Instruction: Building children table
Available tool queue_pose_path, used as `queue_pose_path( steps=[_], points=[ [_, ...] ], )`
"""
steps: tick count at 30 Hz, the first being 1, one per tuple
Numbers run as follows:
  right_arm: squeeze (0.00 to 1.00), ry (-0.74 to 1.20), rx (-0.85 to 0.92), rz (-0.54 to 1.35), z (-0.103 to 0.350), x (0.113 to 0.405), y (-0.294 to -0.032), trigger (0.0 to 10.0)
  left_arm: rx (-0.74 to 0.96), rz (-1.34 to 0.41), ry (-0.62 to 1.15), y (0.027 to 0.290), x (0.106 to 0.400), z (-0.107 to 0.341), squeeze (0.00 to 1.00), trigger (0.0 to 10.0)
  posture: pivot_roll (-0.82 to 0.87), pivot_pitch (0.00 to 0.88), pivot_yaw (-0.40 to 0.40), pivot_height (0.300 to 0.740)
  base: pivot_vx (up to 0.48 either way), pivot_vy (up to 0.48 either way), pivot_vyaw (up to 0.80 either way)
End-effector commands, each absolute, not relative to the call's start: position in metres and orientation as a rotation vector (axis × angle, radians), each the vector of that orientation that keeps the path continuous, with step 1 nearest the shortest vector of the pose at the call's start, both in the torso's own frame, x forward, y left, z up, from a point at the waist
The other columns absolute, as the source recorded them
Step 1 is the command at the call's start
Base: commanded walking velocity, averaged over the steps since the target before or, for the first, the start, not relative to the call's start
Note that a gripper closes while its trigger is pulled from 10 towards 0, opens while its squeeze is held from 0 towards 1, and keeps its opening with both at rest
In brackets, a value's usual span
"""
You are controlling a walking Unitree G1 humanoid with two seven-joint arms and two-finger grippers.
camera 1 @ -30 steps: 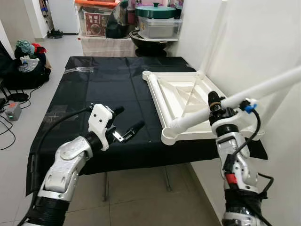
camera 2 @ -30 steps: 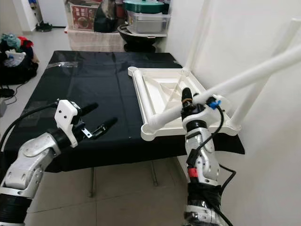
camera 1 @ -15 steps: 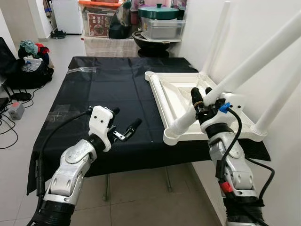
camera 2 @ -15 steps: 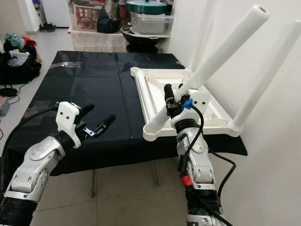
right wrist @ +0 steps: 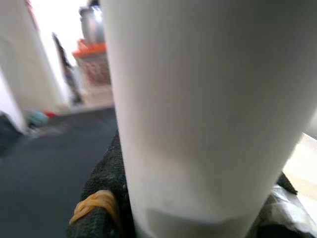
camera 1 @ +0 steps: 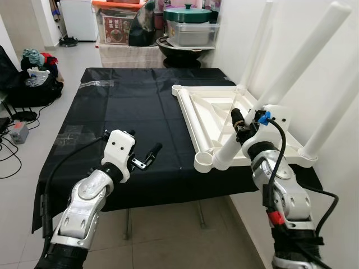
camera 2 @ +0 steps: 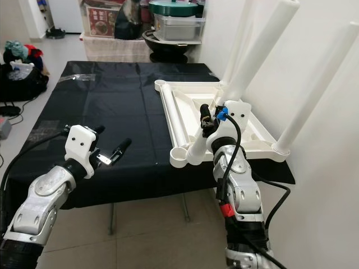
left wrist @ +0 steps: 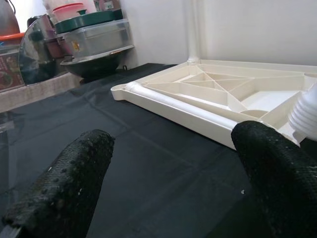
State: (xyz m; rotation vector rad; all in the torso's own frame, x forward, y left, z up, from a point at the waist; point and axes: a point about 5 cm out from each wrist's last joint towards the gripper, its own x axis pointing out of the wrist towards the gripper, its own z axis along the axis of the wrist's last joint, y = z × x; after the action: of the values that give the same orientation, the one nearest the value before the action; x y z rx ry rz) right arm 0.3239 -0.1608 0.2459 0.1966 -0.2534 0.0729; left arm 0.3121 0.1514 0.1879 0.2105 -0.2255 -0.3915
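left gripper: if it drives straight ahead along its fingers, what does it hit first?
Probably the far leg of the upturned white table or the wall behind it, which lies straight ahead between the open left gripper fingers, across bare black table cover and over the low tabletop. The held table leg sits just beside that line; depth is unclear.

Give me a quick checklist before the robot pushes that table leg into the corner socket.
1. Right gripper shut on the leg: ok.
2. Ribbed end of the leg at the near corner socket: not ok, it sits beside the socket, not in it.
3. Leg upright: not ok, it leans.
4. Tabletop flat, upside down on the black cloth: ok.
5. Left gripper open, apart from the tabletop: ok.
6. Other legs seated firmly: cannot tell.
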Motion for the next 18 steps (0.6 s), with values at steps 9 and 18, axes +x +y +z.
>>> queue_pose_path(
  steps=[9, 18],
  points=[
    [0.00, -0.427, 0.192, 0.220, 0.261, 0.296, -0.151, 10.0, 0.121, -0.422, -0.211, 0.147, 0.308, 0.183, 0.00, 10.0, 0.04, 0.000, -0.053, 0.740, 0.000, 0.000, 0.00],
    [0.00, -0.463, 0.117, 0.287, 0.270, 0.289, -0.147, 10.0, 0.080, -0.440, -0.224, 0.147, 0.306, 0.186, 0.00, 10.0, 0.04, 0.000, -0.058, 0.740, 0.185, 0.000, 0.00]
  ],
)
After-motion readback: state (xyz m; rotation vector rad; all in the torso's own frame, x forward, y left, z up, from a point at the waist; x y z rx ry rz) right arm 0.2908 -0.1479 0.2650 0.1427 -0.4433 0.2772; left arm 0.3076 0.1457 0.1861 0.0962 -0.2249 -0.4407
